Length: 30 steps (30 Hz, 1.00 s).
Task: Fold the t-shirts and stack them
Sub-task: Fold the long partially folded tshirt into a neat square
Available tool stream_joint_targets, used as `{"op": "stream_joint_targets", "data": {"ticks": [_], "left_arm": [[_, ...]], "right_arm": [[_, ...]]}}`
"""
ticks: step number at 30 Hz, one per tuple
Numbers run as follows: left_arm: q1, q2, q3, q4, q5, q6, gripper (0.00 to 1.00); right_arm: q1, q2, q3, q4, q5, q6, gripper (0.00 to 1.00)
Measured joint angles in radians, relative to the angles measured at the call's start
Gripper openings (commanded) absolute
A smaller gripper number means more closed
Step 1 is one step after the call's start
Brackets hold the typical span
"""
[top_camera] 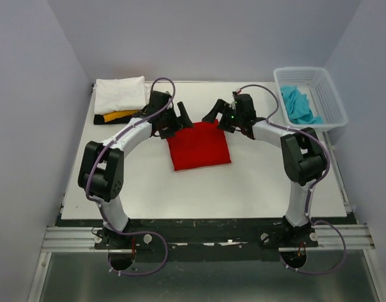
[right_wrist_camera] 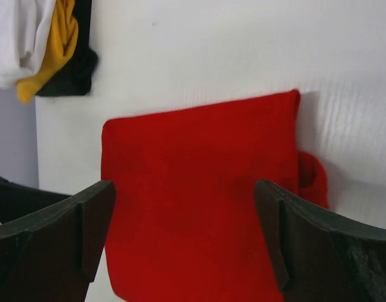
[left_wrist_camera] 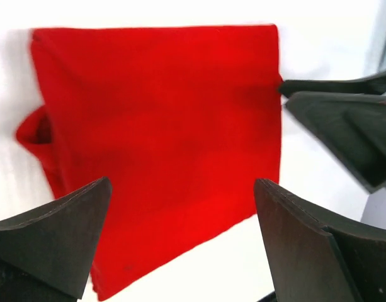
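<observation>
Red t-shirt [top_camera: 199, 146]: folded to a compact square, flat on the table [top_camera: 243, 189] near its centre; laid there, likely, as a finished fold ready for stacking.
Loose bit [left_wrist_camera: 32, 132]: small loop of cloth poking from one side edge of the square; probably a sleeve or hem not fully tucked.
Left gripper [top_camera: 177, 119]: at the shirt's 11 o'clock corner, fingers spread wide, holding nothing; cloth visible flat between them in the wrist view.
Right gripper [top_camera: 216, 113]: at the 1 o'clock corner, fingers equally wide and empty; paired with the left along the far edge, as suits a two-handed fold.
Stack [top_camera: 120, 94]: white on top, yellow-orange and black beneath, at the table's 10 o'clock corner; evidently the destination for the red one.
Basket [top_camera: 328, 94]: at 2 o'clock on the table, with the turquoise t-shirt [top_camera: 298, 104] crumpled inside, not yet folded.
Next move, as judged: pinch of the red square without opening its layers, then transfer toward 10 o'clock.
Risk: soft cotton unfolding or sagging on lift.
</observation>
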Motion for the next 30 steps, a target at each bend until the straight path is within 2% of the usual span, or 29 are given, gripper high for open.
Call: {"op": "stream_joint_targets", "data": {"ticks": [5, 11, 15, 20, 24, 30], "left_arm": [[-0.032, 0.013, -0.053, 0.076, 0.055, -0.009, 0.99], [-0.059, 0.008, -0.275, 0.203, 0.100, -0.042, 0.99], [-0.089, -0.082, -0.410, 0.305, 0.101, -0.059, 0.99], [-0.195, -0.257, -0.609, 0.357, 0.053, -0.092, 0.99], [-0.245, -0.343, -0.685, 0.360, 0.037, -0.116, 0.99], [-0.267, -0.390, -0.659, 0.264, -0.005, -0.114, 0.99]], "right_arm": [[0.000, 0.002, -0.132, 0.096, -0.108, 0.069, 1.00], [0.001, -0.079, -0.330, 0.219, -0.141, 0.115, 1.00], [0.025, -0.213, -0.517, 0.269, -0.131, 0.135, 1.00], [0.046, -0.368, -0.698, 0.283, -0.093, 0.158, 1.00], [0.053, -0.419, -0.736, 0.262, -0.082, 0.153, 1.00], [0.053, -0.523, -0.702, 0.110, -0.016, 0.106, 1.00]]}}
